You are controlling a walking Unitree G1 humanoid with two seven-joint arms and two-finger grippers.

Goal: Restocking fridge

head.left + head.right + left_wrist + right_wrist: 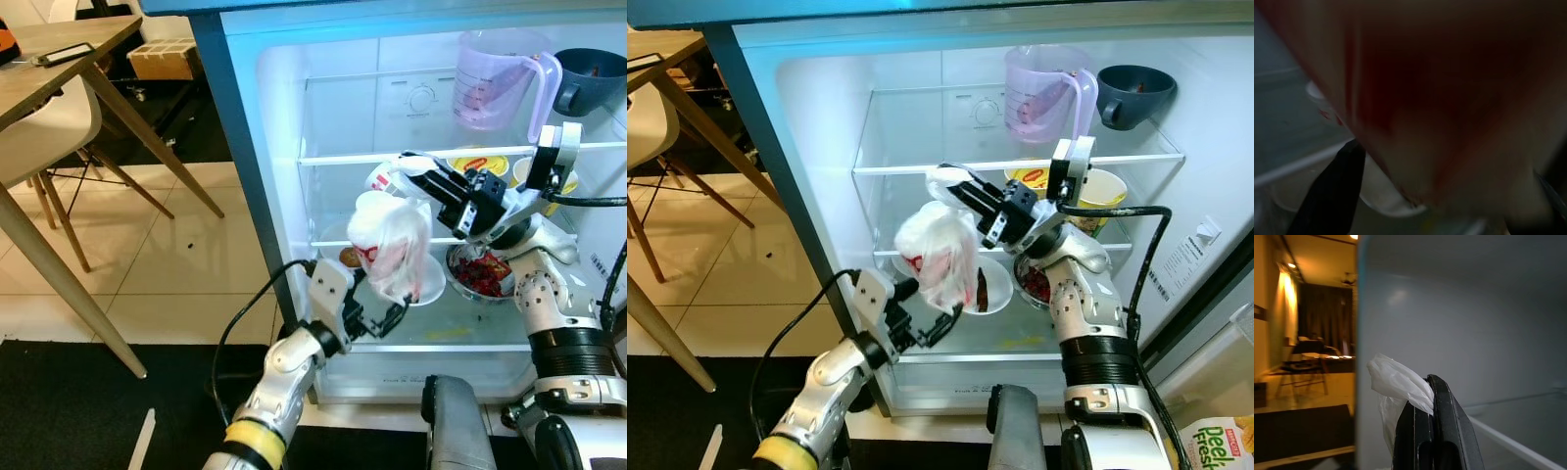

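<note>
Right pincer [955, 188] pinching bag [939, 250], forearm level.

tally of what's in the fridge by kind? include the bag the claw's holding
Jugs: 1, clear measuring jug
Mugs: 1, dark mug
Yellow tubs: 2, one lidded, one open
Bowls: 3, two white bowls, metal bowl
Bags: 1, white plastic bag, held by the right claw
Cups: 1, white cup with red marks
Total: 9
</note>
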